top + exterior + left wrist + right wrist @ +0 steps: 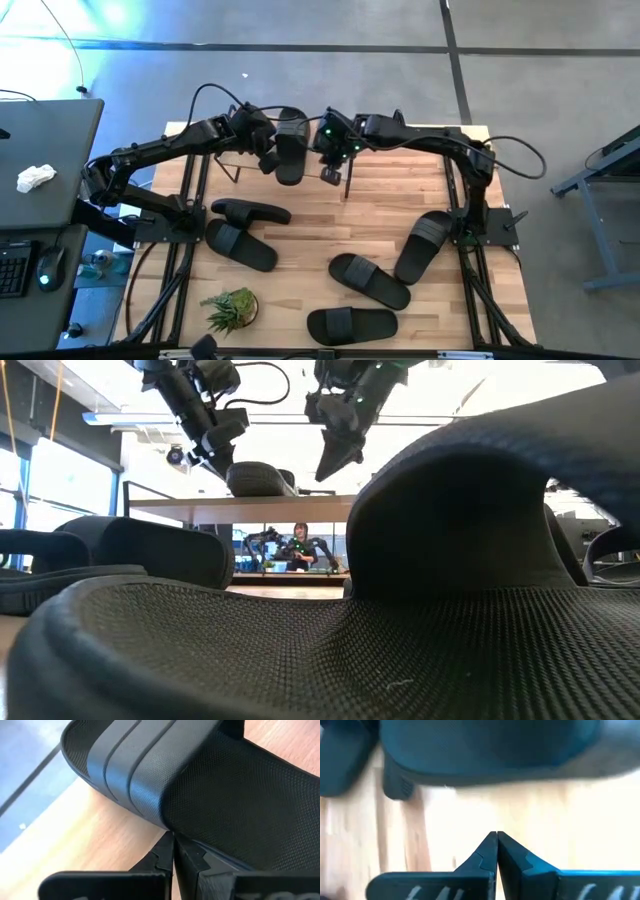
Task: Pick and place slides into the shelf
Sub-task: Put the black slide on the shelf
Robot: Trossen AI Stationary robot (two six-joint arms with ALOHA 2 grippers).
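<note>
One black slide point(288, 145) lies flat on the shelf's light wood top point(200, 510) at the table's far edge; the low view shows the slide point(262, 478) sitting on that plank. My left gripper point(270, 163) is shut at the slide's left side. In the left wrist view its tips point(173, 840) sit at the sole rim below the strap point(135, 775). My right gripper point(331, 176) is shut and hovers just right of the slide, over bare wood point(520, 810), touching nothing. Several more slides lie on the table nearer the front. My left gripper has its shut fingertips against the slide's side rim point(200, 847), just beside the strap. They come from the table's left, slanting down. The slide rests flat on the shelf top by its sole. Nothing is pinched between the fingers.
Two slides point(250, 211) point(240, 245) lie left of centre, and three more point(424, 245) point(370, 281) point(352, 325) lie to the right and near. A small potted plant point(232, 308) stands at the near left. One slide point(400, 610) fills the low view's foreground. A person shows far behind.
</note>
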